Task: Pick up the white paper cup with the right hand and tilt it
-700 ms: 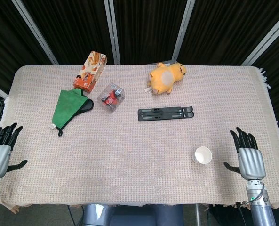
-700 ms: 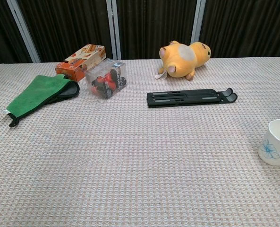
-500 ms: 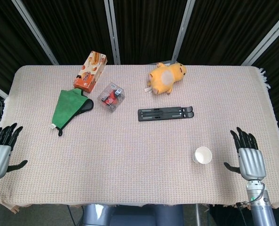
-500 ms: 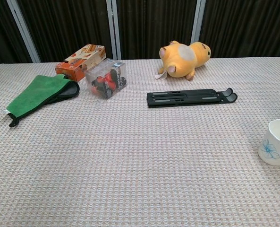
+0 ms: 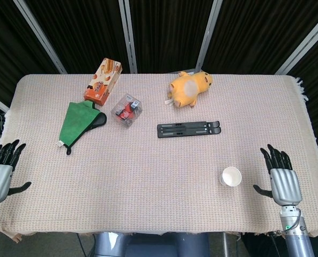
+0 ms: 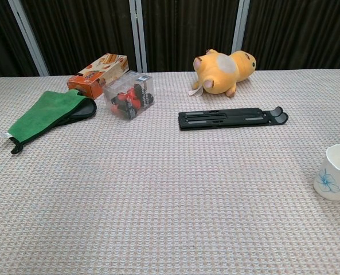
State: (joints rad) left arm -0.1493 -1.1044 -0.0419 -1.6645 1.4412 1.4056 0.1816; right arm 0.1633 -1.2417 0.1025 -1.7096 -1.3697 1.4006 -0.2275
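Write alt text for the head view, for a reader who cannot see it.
A white paper cup stands upright on a cloth-covered table, just left of the robot's open right hand; the open left hand hovers at the table's left edge. Farther back lie a green cloth, snack box, clear box, black stand and yellow plush toy.

- cup [image 5: 231, 176] upright on table [image 5: 148, 176], just left of right hand [image 5: 281, 179]
- stand [image 5: 189, 129] mid-table, toy [image 5: 189, 88] behind it
- cloth [image 5: 80, 122], box [image 5: 102, 81], clear case [image 5: 127, 111] far left
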